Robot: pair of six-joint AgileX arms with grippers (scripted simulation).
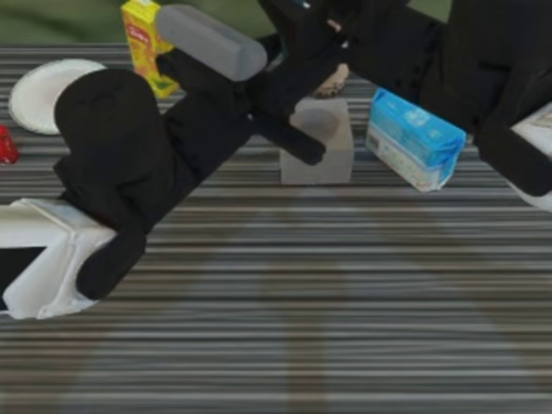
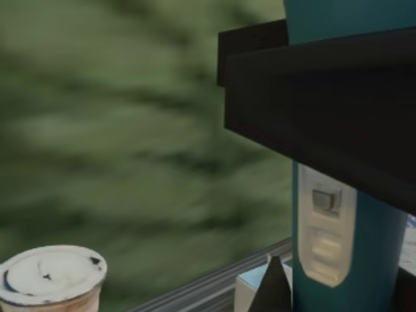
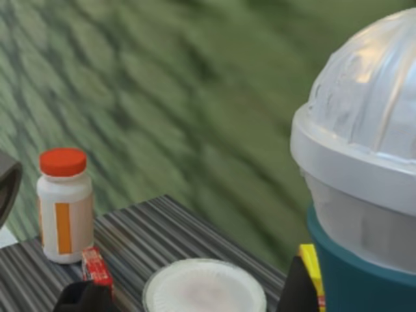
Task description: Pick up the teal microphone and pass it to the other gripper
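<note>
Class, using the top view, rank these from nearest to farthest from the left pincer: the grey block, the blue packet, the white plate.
Left pincer, top centre.
1. Grey block, just below it.
2. Blue packet, to the right.
3. White plate, far left.

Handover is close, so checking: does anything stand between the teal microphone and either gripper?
Nothing visible does. In the left wrist view the teal microphone sits right at the left gripper, with the right gripper across its handle. The lidded cup sits apart from them.
</note>
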